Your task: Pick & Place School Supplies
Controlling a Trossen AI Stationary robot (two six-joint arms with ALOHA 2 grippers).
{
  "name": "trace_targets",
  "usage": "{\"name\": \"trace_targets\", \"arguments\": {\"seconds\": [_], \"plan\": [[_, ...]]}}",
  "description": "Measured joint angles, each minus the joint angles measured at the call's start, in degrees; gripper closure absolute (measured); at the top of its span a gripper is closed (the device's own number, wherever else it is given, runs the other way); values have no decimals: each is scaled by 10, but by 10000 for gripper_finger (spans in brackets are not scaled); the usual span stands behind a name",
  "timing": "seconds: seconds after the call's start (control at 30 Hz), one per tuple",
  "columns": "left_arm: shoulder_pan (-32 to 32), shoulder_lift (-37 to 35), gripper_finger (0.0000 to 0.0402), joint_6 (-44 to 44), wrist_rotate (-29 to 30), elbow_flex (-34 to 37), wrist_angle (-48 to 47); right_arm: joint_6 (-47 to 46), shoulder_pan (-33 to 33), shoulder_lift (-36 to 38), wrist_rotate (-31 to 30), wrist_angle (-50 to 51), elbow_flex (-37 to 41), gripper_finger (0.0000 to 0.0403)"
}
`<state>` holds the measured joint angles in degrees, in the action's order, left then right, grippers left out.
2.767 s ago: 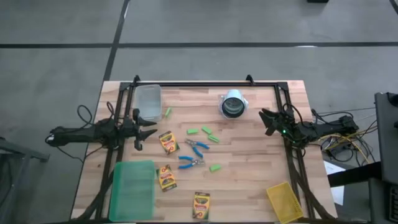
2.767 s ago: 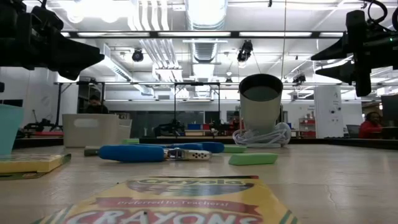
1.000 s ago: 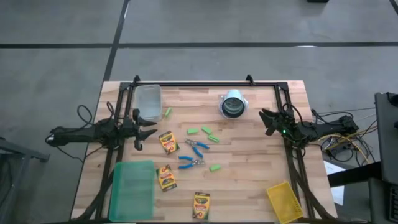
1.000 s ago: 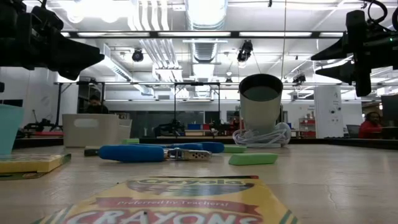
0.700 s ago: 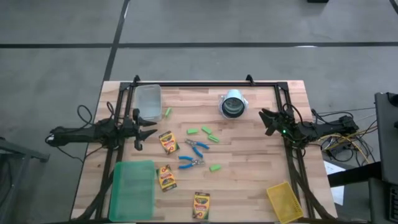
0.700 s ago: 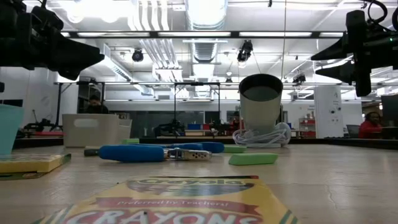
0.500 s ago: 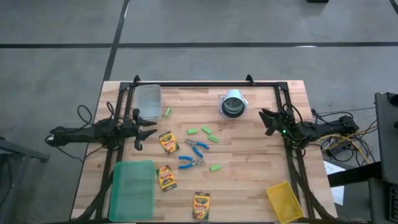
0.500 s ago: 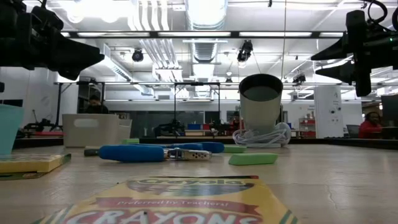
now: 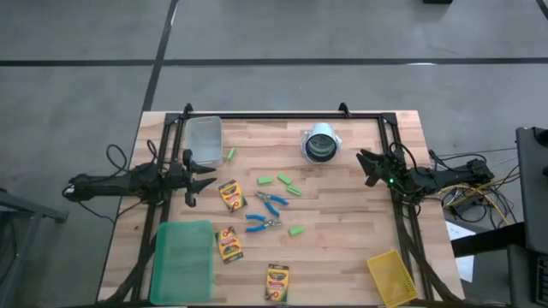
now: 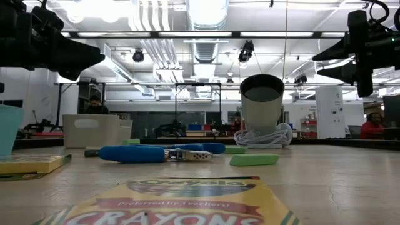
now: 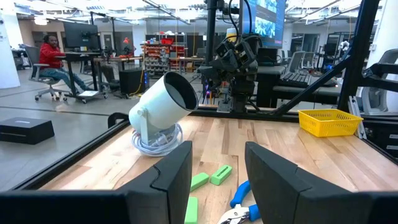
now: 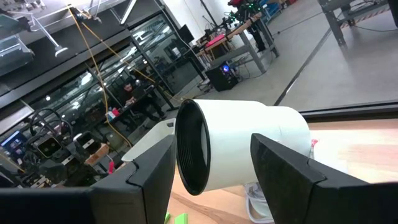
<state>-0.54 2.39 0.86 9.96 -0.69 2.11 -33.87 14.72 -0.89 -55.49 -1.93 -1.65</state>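
Our left gripper (image 9: 199,175), open and empty, hovers just beside the nearest crayon box (image 9: 231,196), whose long axis runs nearly crosswise to our reach. The right gripper (image 9: 366,165), also open, waits well apart.

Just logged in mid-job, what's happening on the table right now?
Nothing is being handled yet. The left claw and right claw hover open and empty at opposite sides of the table. Three crayon boxes, two pliers and several green erasers lie loose mid-table. The green tray and yellow bin sit at the near corners, with none of the supplies in either.
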Motion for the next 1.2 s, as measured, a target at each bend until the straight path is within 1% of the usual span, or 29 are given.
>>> {"name": "trace_targets", "arguments": {"seconds": [0.83, 0.97, 1.13, 1.2], "plan": [[0, 0, 248, 0, 0, 0, 0, 0, 0, 0, 0, 0, 0, 199], [0, 0, 248, 0, 0, 0, 0, -27, 0, 0, 4, 0, 0, 199], [0, 0, 248, 0, 0, 0, 0, -22, 0, 0, 4, 0, 0, 199], [0, 0, 248, 0, 0, 0, 0, -42, 0, 0, 5, 0, 0, 199]]}}
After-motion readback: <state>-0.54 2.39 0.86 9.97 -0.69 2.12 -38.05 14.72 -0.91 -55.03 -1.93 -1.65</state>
